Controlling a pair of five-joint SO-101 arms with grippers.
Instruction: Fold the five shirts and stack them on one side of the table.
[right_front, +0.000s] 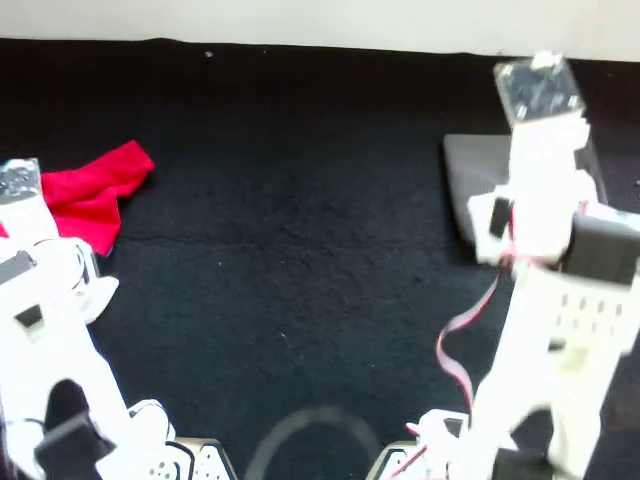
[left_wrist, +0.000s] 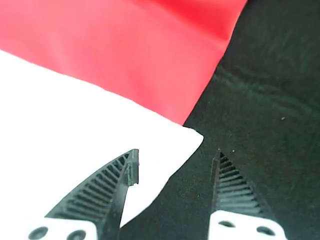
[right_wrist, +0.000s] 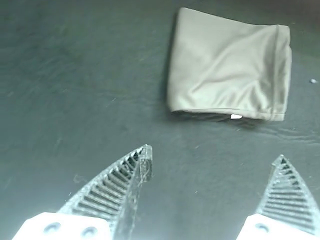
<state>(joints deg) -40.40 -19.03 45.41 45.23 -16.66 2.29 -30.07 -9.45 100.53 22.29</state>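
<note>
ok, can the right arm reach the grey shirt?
Likely yes: the right gripper hangs open over the table, and the folded grey shirt lies just ahead with nothing between them.

White arms (right_front: 545, 300), ribbed grippers (right_wrist: 214, 151), red cable (right_front: 447, 338)

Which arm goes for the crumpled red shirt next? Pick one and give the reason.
Left, probably. The left gripper, open, hangs right by the red shirt; the right gripper, also open, is across the table near the folded grey shirt.
</note>
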